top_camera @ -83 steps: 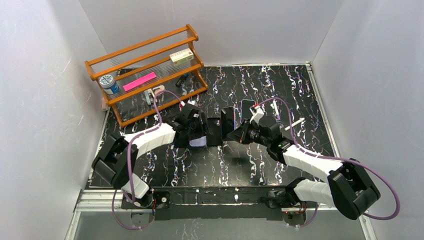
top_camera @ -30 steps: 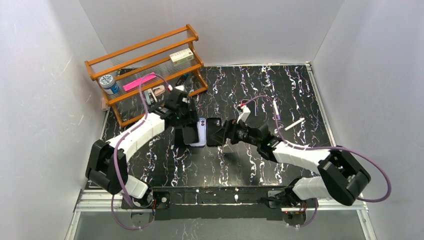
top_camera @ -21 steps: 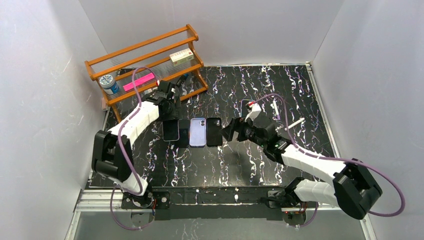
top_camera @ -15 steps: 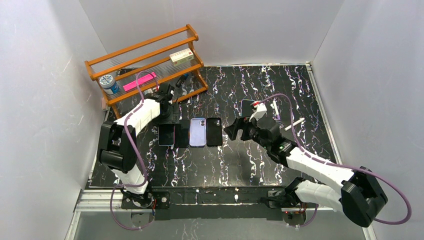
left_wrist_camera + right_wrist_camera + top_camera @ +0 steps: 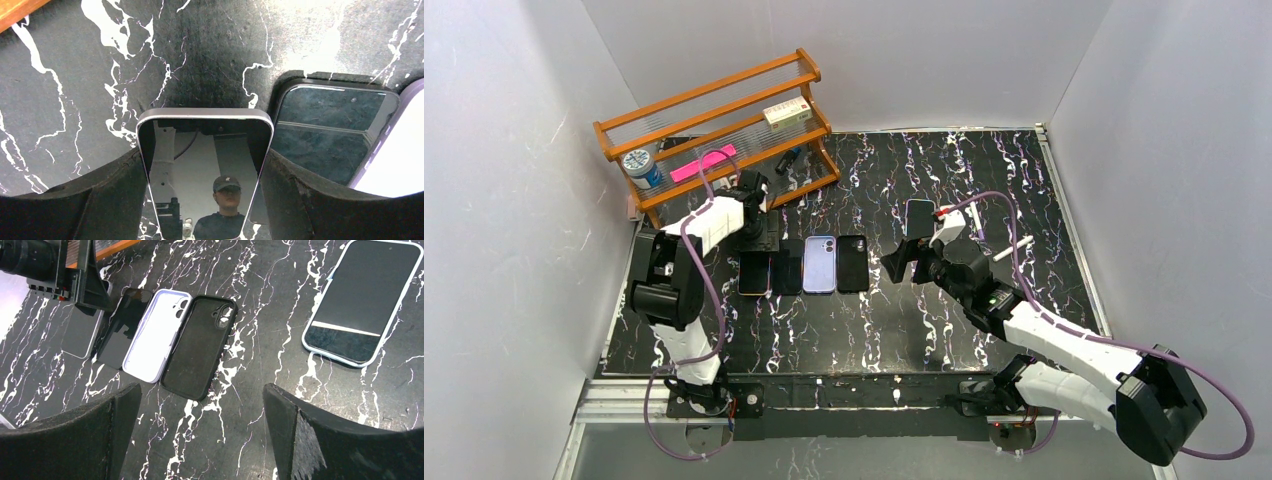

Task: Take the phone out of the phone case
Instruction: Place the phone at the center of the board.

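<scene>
Four things lie in a row on the black marble table: a lavender-edged phone (image 5: pixel 754 272), a dark phone (image 5: pixel 786 267), an empty lavender case (image 5: pixel 820 264) and an empty black case (image 5: pixel 853 263). My left gripper (image 5: pixel 753 240) is shut on the lavender-edged phone (image 5: pixel 205 165), one finger pressed against each long edge, and the phone lies low at the row's left end. My right gripper (image 5: pixel 902 262) hangs open and empty to the right of the black case (image 5: pixel 199 346). Further right, another phone in a light-blue case (image 5: pixel 363 300) lies screen up.
A wooden rack (image 5: pixel 714 130) holding small items stands at the back left, close behind my left arm. A white marker (image 5: pixel 1014 247) and a pen (image 5: pixel 976 215) lie at the right. White walls close in the table on three sides.
My left gripper carried the lavender-edged phone leftward from my right gripper to the row's left end. My right gripper let go of the phone, opened wide and drew back to the right.
</scene>
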